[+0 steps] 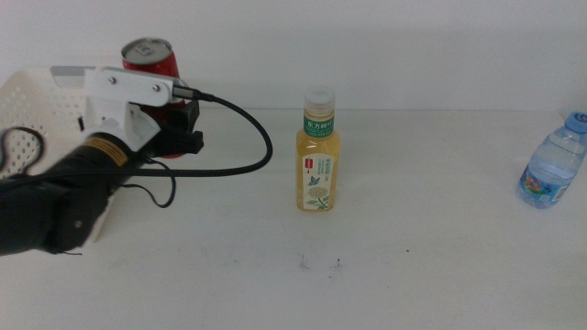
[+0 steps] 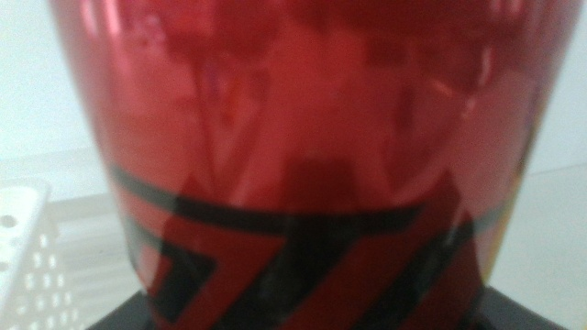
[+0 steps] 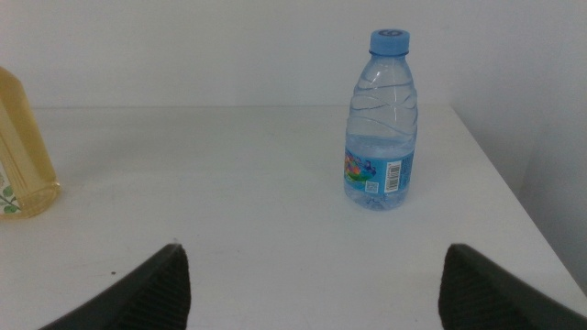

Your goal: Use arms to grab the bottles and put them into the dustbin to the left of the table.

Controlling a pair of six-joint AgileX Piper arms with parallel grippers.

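Observation:
My left gripper (image 1: 172, 130) is shut on the red soda can (image 1: 149, 57), which stands upright in it at the table's far left, beside the dustbin (image 1: 37, 101). In the left wrist view the red can (image 2: 303, 156) fills nearly the whole picture, with a perforated corner of the dustbin (image 2: 26, 261) next to it. The yellow tea bottle (image 1: 318, 151) stands mid-table. At the far right stands the small water bottle (image 1: 555, 162). In its wrist view my right gripper (image 3: 316, 298) is open, short of the water bottle (image 3: 381, 124); the tea bottle (image 3: 20, 147) shows at the frame edge.
The white table (image 1: 413, 266) carries a few dark specks (image 1: 303, 264) in front of the tea bottle. A black cable (image 1: 248, 156) loops from the left arm over the tabletop. The table's right edge (image 3: 514, 192) runs to the right of the water bottle.

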